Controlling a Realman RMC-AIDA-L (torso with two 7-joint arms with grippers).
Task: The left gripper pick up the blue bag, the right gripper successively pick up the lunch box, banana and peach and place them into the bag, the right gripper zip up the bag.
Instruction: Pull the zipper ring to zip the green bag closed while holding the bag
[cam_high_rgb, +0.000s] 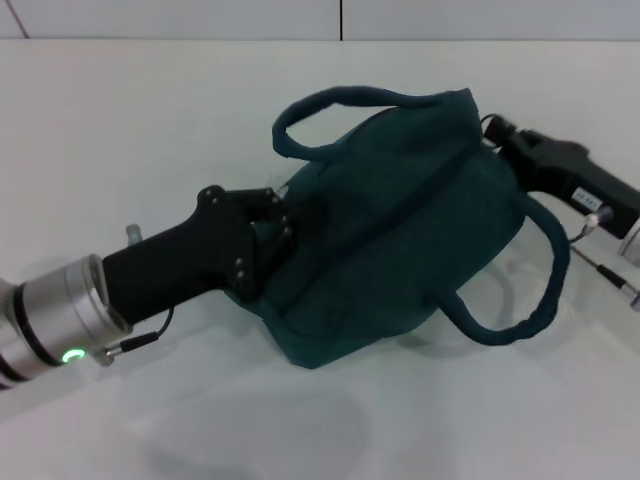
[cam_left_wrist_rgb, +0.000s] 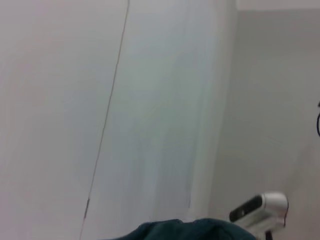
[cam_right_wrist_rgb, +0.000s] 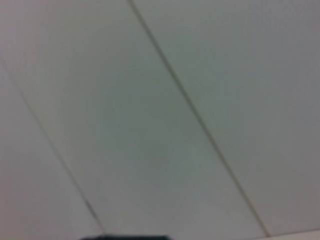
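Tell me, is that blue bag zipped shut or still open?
Apparently shut: the blue bag shows no gap or lining along its top seam. The left claw grips one end, the right claw the other.

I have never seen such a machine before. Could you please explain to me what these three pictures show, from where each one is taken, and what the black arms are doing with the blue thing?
This is a robot with two arms. The large picture comes from a camera on its head, looking down at a white table. The left gripper, a black claw, is pressed into one end of the blue bag, seemingly gripping the fabric. The right gripper is at the bag's opposite end, its fingertips visible beside the fabric. No lunch box or fruit is visible. The other two pictures come from cameras on the wrists; they mostly show pale wall, with a strip of the bag at one edge of the left wrist view.
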